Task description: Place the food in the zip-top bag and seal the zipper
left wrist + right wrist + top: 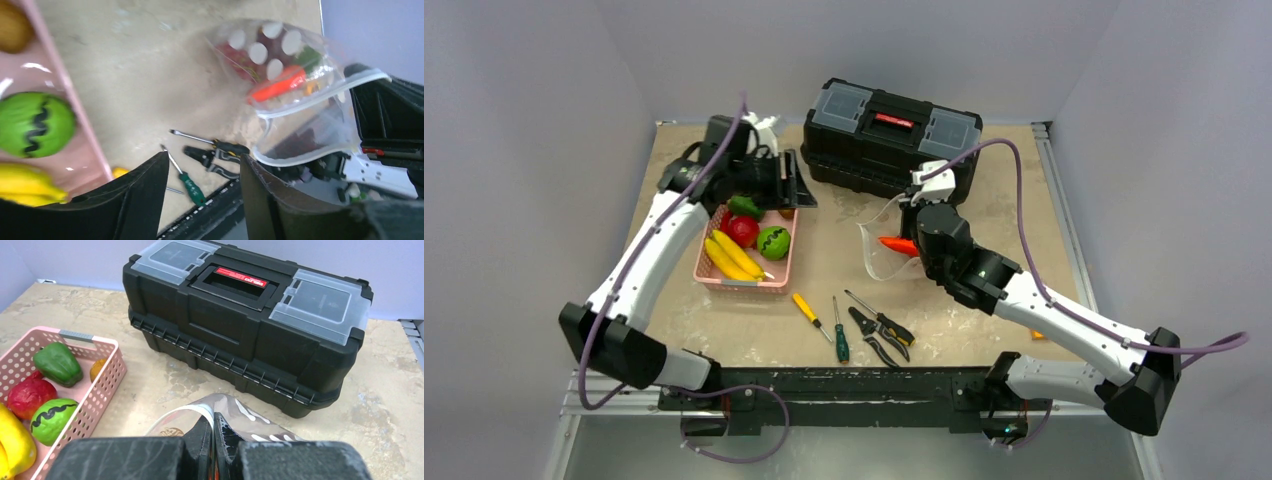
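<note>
Loading is the step in hand, and sealing is not yet due. The right gripper point(212, 425) is clamped on the bag point(876, 250) at its rim, lifting it mouth-up right of centre, just on the near side of the toolbox point(240, 325). The two sides of the zipper point(365, 78) stand apart, so the mouth gapes toward the left. A carrot point(896, 243) lies inside; the left wrist view hints at red and green pieces beside it, too blurred to name.

The left gripper point(204, 159) hangs over the far end of the basket point(746, 284) on the left, jaws apart and nothing between them. In the basket sit a pepper point(57, 364), a red piece point(27, 396), a green ball point(35, 125) with a black zigzag, bananas point(732, 256) and a small orange-brown piece at the far right corner.

Judging from this, the next move calls for the left gripper to come down on one piece, likely the pepper at the far end, close across its narrow width, lift clear of the basket wall and carry right to the mouth. The right gripper must hold the rim steady and open
</note>
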Controlling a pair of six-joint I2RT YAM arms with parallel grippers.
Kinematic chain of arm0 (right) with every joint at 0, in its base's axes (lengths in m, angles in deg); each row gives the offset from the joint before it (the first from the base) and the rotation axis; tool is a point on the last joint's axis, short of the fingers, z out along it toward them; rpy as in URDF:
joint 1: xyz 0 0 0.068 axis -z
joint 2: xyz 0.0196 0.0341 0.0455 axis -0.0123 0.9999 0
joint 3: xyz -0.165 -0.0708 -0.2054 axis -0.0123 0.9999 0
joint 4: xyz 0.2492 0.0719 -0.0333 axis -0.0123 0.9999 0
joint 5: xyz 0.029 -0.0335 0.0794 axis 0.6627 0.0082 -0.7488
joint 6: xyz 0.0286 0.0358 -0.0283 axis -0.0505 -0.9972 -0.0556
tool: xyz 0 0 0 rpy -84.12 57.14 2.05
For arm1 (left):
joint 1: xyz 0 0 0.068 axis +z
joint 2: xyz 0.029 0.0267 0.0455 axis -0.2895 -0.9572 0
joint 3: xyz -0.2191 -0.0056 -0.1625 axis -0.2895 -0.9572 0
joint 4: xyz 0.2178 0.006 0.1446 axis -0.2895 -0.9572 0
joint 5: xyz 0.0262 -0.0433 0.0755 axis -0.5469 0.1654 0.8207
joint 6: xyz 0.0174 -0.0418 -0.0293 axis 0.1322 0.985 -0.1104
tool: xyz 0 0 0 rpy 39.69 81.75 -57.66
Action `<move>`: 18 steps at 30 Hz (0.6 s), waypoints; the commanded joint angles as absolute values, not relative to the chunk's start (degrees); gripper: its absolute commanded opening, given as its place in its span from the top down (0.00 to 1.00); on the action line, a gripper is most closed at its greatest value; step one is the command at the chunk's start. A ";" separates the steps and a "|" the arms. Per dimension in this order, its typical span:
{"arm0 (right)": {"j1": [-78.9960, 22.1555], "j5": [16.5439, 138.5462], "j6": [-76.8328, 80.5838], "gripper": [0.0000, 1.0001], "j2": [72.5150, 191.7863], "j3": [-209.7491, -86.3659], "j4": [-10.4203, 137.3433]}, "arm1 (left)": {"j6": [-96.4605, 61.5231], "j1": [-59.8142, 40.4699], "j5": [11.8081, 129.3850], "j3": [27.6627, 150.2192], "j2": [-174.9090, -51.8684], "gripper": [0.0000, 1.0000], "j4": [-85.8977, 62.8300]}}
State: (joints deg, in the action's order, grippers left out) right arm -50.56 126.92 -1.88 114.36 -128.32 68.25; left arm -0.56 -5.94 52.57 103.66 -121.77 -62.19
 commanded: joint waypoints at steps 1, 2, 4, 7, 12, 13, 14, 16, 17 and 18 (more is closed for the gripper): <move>-50.62 124.24 -2.78 1.00 113.02 -127.18 64.45 | -7.37 1.05 60.63 102.28 -115.31 0.44 -63.53; -50.62 123.75 -2.74 1.00 113.32 -127.03 63.66 | -8.45 2.70 62.24 102.29 -115.67 0.34 -64.44; -50.62 123.15 -2.62 1.00 114.46 -127.27 63.19 | -8.76 5.88 65.48 102.29 -117.11 0.23 -64.84; -50.62 122.07 -2.99 1.00 116.09 -127.70 63.21 | -8.24 8.62 69.29 103.55 -121.72 0.15 -65.12; -50.62 119.92 -3.73 1.00 117.27 -127.74 60.88 | -7.26 10.00 71.80 108.52 -132.42 0.20 -64.26; -50.62 119.70 -3.71 1.00 117.31 -127.63 60.55 | -7.21 10.02 73.53 111.42 -135.44 0.21 -65.86; -50.62 119.70 -3.76 1.00 117.34 -127.69 60.49 | -7.10 10.05 75.20 114.07 -138.15 0.22 -67.43; -50.62 119.95 -4.10 1.00 117.26 -127.94 60.89 | -6.50 10.21 79.44 118.19 -142.56 0.24 -69.50; -50.63 120.11 -4.30 1.00 116.99 -127.90 60.99 | -6.27 10.31 81.41 119.03 -143.81 0.25 -69.73; -50.63 120.27 -4.37 1.00 116.81 -127.77 60.96 | -6.21 10.37 82.93 118.54 -144.38 0.25 -69.00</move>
State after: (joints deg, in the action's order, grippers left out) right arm -50.62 120.10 -3.10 118.18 -127.03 64.67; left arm -6.11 9.69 74.26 113.70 -142.25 -67.22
